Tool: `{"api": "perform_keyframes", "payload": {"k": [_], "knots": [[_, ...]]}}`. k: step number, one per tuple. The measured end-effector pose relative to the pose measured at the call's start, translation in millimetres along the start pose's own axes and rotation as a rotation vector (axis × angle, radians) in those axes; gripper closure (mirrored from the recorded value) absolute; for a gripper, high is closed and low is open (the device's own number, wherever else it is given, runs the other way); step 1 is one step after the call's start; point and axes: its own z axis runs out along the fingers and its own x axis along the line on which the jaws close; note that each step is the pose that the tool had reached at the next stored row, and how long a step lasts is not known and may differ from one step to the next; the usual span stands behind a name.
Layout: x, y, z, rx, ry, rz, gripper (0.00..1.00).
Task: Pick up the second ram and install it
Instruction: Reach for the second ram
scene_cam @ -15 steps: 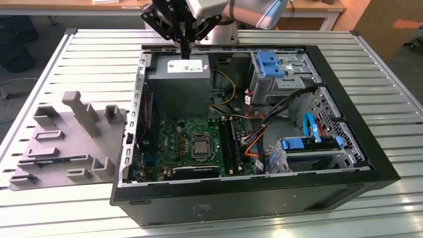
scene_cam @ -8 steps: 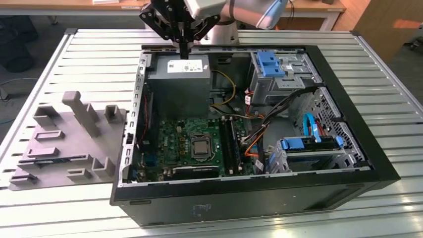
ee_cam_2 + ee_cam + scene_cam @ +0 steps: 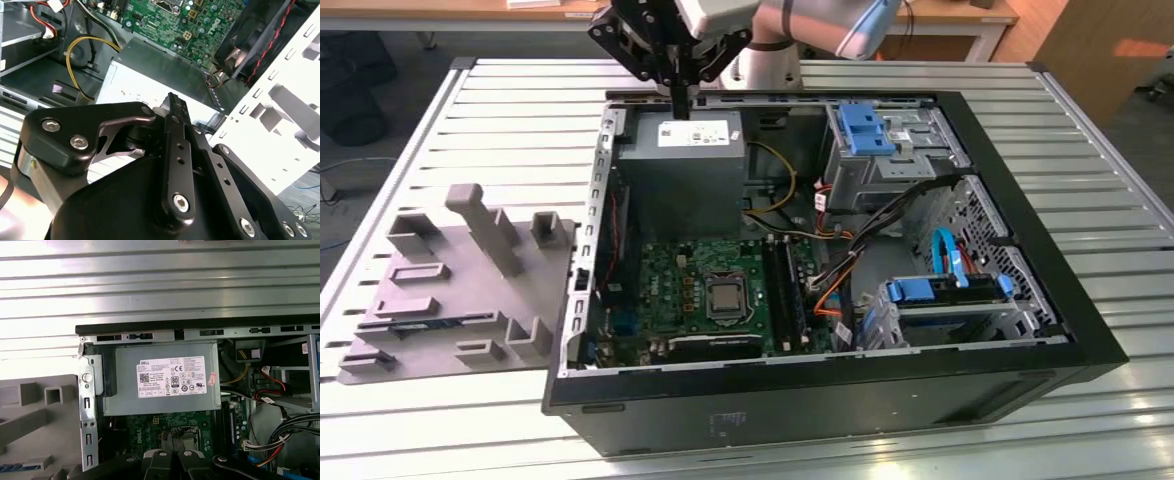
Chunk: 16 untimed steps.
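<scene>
At the exterior view's left we are counting one grey tray (image 3: 454, 290) lying on the slatted surface (image 3: 520, 100), and in it one second ram (image 3: 427, 323), its long axis running across that view. We are reading the single claw (image 3: 680, 110) as pressed closed on nothing, hanging over the power supply (image 3: 678, 165) at the far end of the one open case (image 3: 854, 410), so the stick is lying well apart from it, toward that view's left and nearer the camera.

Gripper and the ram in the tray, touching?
Apart. The exterior view shows the gripper near the power supply, the ram far off in the tray.
</scene>
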Motion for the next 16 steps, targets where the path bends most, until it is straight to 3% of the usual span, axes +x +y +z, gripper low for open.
{"api": "perform_keyframes", "payload": {"k": [16], "knots": [[21.2, -1.6, -0.4, 0.0000, 0.0000, 0.000, 0.89]]}}
